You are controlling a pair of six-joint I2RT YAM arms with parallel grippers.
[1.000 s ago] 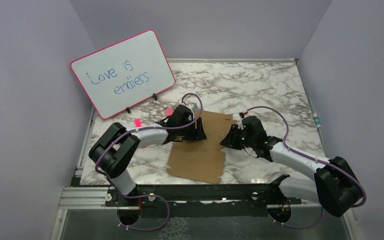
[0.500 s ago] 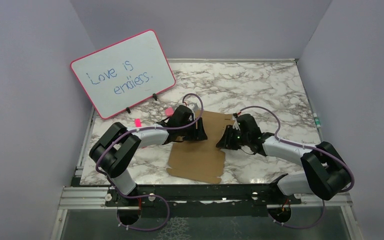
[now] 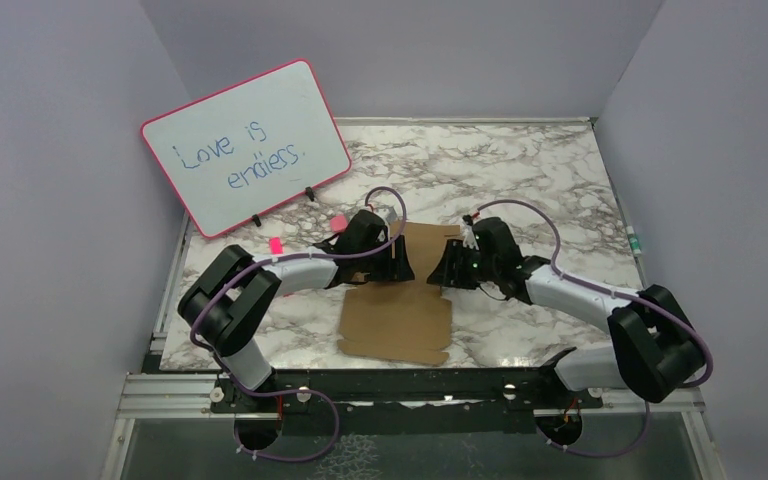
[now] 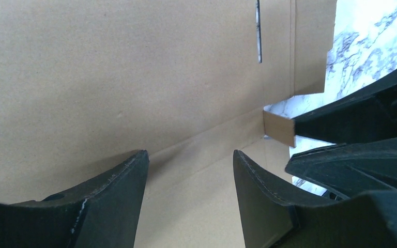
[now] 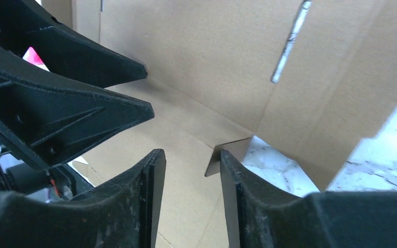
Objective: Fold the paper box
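The paper box [image 3: 395, 325] is a brown cardboard sheet in the middle of the marble table [image 3: 520, 170]. Its near part lies flat and its far panel [image 3: 422, 243] lies nearly flat too, under and between the two grippers. My left gripper [image 3: 397, 265] rests low on the sheet's left side, open, with only bare cardboard [image 4: 108, 77] between its fingers [image 4: 113, 196]. My right gripper [image 3: 445, 272] faces it from the right, open over the sheet's floor [image 5: 186, 134]. A small folded tab [image 5: 232, 150] stands just beyond its right fingertip. Each wrist view shows the other gripper's black fingers [image 5: 67, 88].
A pink-framed whiteboard [image 3: 245, 145] with blue writing leans at the back left. Small pink pieces [image 3: 276, 245] lie beside the left arm. Grey walls close in three sides. A small object [image 3: 634, 241] sits at the table's right edge.
My right gripper has moved left toward the left gripper and its jaws have widened. The cardboard's near edge has drawn back slightly. The left arm has stayed put.
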